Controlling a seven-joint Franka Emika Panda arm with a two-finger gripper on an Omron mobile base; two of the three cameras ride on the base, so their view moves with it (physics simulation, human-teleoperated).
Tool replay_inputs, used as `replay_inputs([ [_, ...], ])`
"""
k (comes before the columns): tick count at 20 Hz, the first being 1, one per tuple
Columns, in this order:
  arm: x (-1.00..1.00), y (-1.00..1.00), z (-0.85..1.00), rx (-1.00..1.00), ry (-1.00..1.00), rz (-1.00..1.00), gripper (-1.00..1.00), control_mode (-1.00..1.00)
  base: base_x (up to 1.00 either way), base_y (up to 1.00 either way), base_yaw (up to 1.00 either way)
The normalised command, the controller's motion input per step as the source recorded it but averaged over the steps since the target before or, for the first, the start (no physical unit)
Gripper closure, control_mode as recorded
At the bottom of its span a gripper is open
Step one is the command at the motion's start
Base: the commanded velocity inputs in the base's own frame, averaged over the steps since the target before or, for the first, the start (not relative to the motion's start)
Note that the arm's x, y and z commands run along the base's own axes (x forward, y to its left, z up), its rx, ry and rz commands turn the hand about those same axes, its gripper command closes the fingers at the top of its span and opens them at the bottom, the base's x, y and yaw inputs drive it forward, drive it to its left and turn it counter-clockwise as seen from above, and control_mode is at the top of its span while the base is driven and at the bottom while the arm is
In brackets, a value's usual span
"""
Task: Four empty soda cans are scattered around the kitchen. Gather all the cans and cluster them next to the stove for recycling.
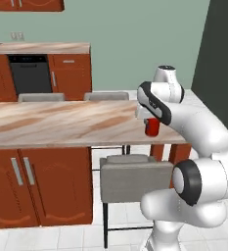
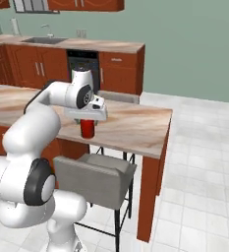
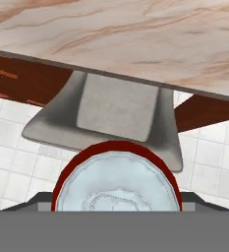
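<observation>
A red soda can (image 1: 152, 127) with a silver top hangs under my hand at the near right end of the marbled island counter (image 1: 61, 125). My gripper (image 1: 152, 123) is shut on it from above. From the right base view the same can (image 2: 88, 129) sits just below the gripper (image 2: 88, 125), close to the counter's front edge; whether it touches the surface is unclear. The hand view looks down on the can's silver lid (image 3: 117, 184) between the fingers, with the gripper (image 3: 117, 199) around it. The stove is out of view.
A grey stool (image 1: 130, 179) stands directly below the island's edge, also visible as the stool (image 2: 96, 177) and stool (image 3: 113, 110). The back counter holds a sink (image 2: 42, 40) to the left of a dark appliance front (image 1: 30, 73). White tiled floor lies open to the right.
</observation>
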Motion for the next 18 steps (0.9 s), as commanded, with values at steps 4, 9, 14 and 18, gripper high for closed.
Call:
replay_inputs([
  [4, 0.0, 0.0, 0.0, 0.0, 0.0, 0.0, 1.0, 1.0, -0.34, 0.37, 0.41],
  [9, 0.0, 0.0, 0.0, 0.0, 0.0, 0.0, 1.0, 1.0, -0.04, 0.35, 0.53],
  [14, 0.0, 0.0, 0.0, 0.0, 0.0, 0.0, 1.0, 1.0, 0.01, 0.19, 0.64],
  [18, 0.0, 0.0, 0.0, 0.0, 0.0, 0.0, 1.0, 1.0, 0.26, 0.14, 0.65],
])
